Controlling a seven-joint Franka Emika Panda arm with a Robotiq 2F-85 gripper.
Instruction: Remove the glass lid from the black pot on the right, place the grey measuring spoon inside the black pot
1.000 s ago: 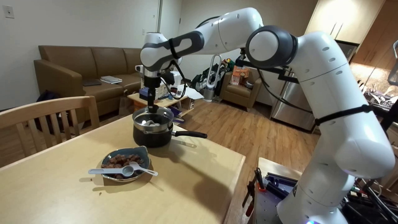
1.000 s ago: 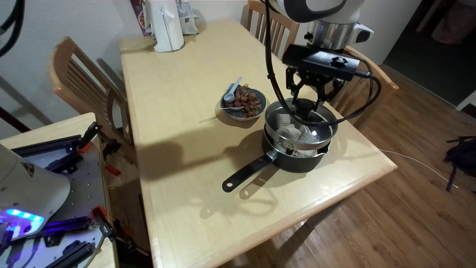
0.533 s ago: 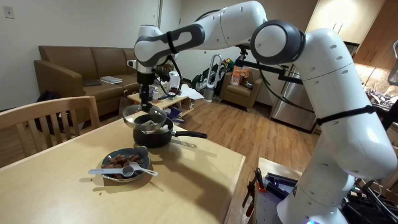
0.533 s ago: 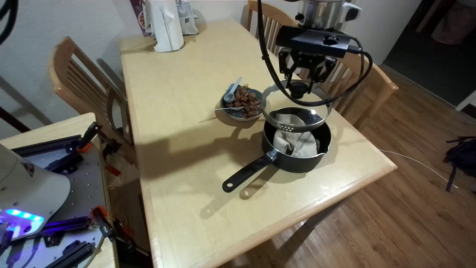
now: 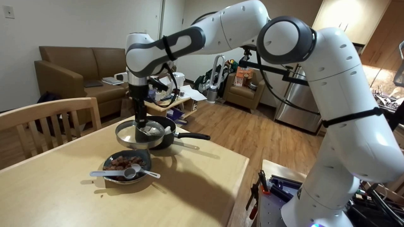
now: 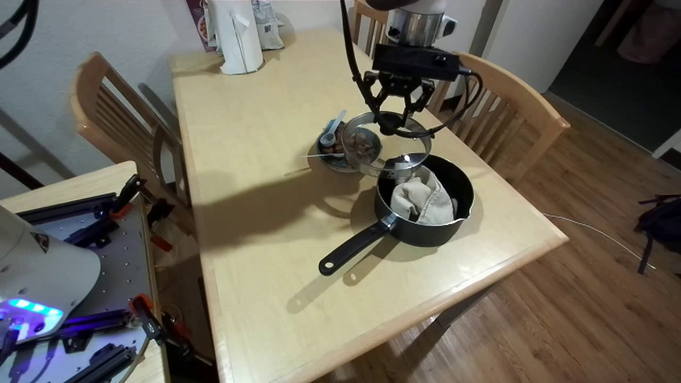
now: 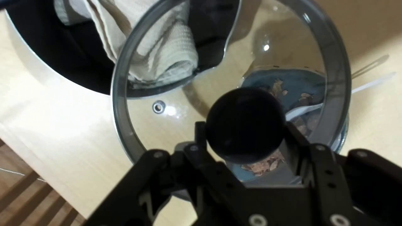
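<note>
My gripper (image 6: pixel 393 118) is shut on the dark knob of the glass lid (image 6: pixel 355 159) and holds it in the air. In an exterior view the lid (image 5: pixel 125 140) overlaps the near side of the black pot (image 5: pixel 168 142). In the wrist view the lid (image 7: pixel 120 94) covers only part of the pot (image 7: pixel 59 59), whose mouth is open. A beige cloth (image 6: pixel 425 201) lies in the pot (image 6: pixel 425 235). The grey measuring spoon (image 5: pixel 109 173) rests across a small patterned dish and also shows in an exterior view (image 6: pixel 336 122). It is hidden in the wrist view.
The patterned dish (image 5: pixel 126 182) holds brown chunks and also a white spoon (image 5: pixel 150 172); the lid hangs partly over it. The pot's long handle (image 6: pixel 354 247) sticks out over the table. Chairs (image 6: pixel 495 106) line the table. A paper towel roll (image 6: pixel 242 37) stands at the far end.
My gripper lifted the lid up off the pot, then carried it sideways toward the dish and somewhat lower. The pot, cloth, dish and spoons stay in place.
</note>
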